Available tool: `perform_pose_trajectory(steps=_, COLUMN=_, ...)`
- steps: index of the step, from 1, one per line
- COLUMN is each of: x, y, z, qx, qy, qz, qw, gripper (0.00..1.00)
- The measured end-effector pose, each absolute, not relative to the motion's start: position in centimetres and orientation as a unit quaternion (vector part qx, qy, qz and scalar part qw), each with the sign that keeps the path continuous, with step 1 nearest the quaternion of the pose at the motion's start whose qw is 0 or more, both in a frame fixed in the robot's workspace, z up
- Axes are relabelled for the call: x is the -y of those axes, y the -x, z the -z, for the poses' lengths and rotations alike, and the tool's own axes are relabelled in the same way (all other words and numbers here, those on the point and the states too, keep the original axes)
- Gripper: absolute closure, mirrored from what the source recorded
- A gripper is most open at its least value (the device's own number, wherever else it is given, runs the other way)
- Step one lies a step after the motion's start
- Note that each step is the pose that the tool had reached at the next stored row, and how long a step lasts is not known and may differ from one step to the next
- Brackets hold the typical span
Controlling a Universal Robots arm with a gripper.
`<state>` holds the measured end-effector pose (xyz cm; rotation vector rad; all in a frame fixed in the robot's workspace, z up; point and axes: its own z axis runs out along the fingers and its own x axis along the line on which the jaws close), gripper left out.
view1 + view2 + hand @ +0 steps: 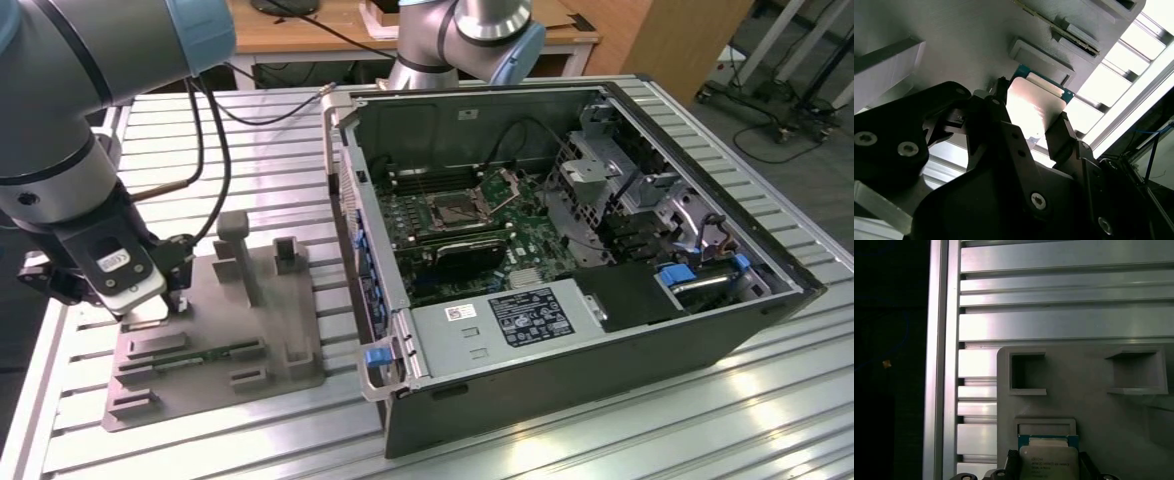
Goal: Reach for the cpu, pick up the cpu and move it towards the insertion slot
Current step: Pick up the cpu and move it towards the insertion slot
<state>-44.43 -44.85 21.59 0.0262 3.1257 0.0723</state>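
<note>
Second wrist view: we see the gripper [1031, 104] drawn narrow, its fingers [1066, 135] set against two opposite edges of the cpu [1034, 107]; we read that as a hold on it.
Cpu place: at the tray [964, 40], just beside a shallow framed recess near the tray's edge. We cannot tell whether it has left the tray's surface.
Exterior view: the gripper is low over the tray, on the tray's side away from the case [574, 390].
Slot [454, 208]: well apart from the tray, inside the open case toward the exterior view's right.
Weight: we judge it very light, so grip force matters more than lift.
Stiffness: rigid and flat, by our reading; it should not bend or sag between the fingers.
Surface: the metal top is smooth and shiny, likely slippery, so we would not trust a pinch on its face.
Fragility: we expect the underside and corners to be delicate, so a tilt or a drop could spoil it.
Hold: by the thin rim on two opposite edges, squarely and centred, as the fingers sit now.
</note>
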Motion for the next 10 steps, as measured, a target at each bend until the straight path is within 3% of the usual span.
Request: perform_pose_trajectory(steps=10, x=44.85, y=44.43, z=-21.77, qx=-1.000, qy=-0.008, qz=-0.023, qw=0.007, gripper=0.46)
